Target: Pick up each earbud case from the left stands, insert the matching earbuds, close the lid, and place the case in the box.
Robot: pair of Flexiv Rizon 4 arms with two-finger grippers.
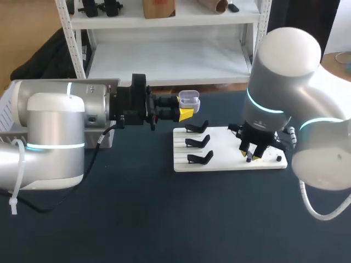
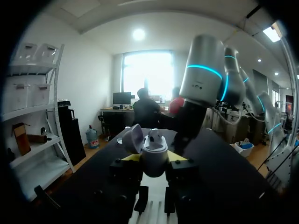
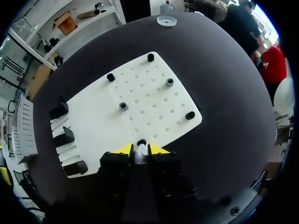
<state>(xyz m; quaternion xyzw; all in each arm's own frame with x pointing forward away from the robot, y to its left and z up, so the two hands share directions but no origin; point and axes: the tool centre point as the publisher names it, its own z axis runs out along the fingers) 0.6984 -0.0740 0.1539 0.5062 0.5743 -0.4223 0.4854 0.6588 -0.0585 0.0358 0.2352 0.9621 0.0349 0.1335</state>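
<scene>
place: probably a robotics lab | evidence: left arm (image 1: 55, 126), right arm (image 1: 285, 82) over dark table (image 1: 164, 219) | white pegged fixture board (image 1: 225, 145)

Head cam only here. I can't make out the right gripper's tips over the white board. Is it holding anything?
Observer: Yes. In the right wrist view the right gripper is shut on a small white earbud, just above a black peg at the edge of the white board.
Operator: Is the case lid fully open?
Observer: In the left wrist view the left gripper is shut on the case from both sides. The lid is swung right back.
Operator: Is anything in the case already?
Observer: A second earbud seems to sit in one slot. I can't see the other slot well enough to tell.
</scene>
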